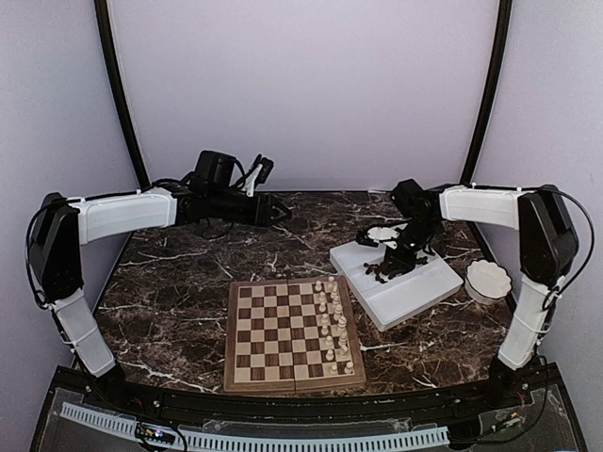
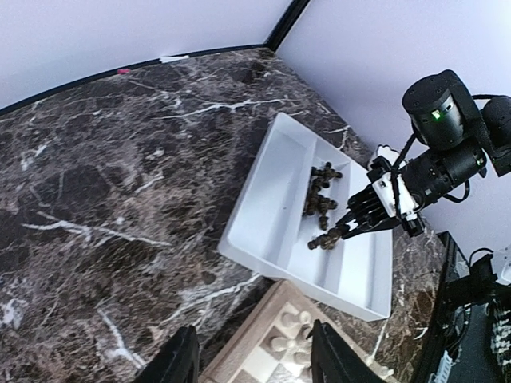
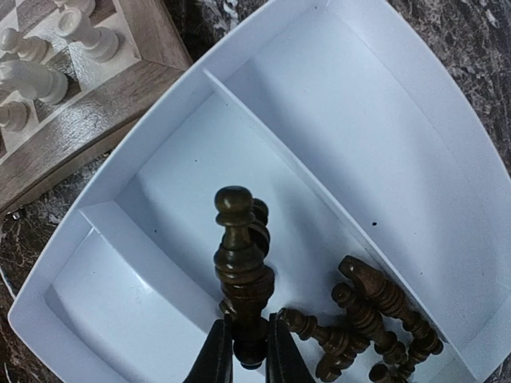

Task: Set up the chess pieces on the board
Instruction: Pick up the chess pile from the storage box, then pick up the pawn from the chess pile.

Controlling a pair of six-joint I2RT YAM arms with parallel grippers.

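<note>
Marble table (image 1: 188, 264) carries the board (image 1: 268, 330), white tray (image 1: 415, 294) (divided), white bowl (image 1: 488, 281).

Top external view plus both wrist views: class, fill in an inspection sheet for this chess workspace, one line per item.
Surface: dark, white-veined marble-look table.
Job's things: board lies open and flat; dark chess pieces lie heaped in the white divided tray; cream-white pieces stand in two rows along the board's right edge.
Clutter: white bowl sits right of the tray.
Grippers: left gripper open, empty, above the table; right gripper shut on the base of one dark piece over the tray.
Cables: black cables loop at the left wrist.
Surroundings: pale walls, black poles.
</note>
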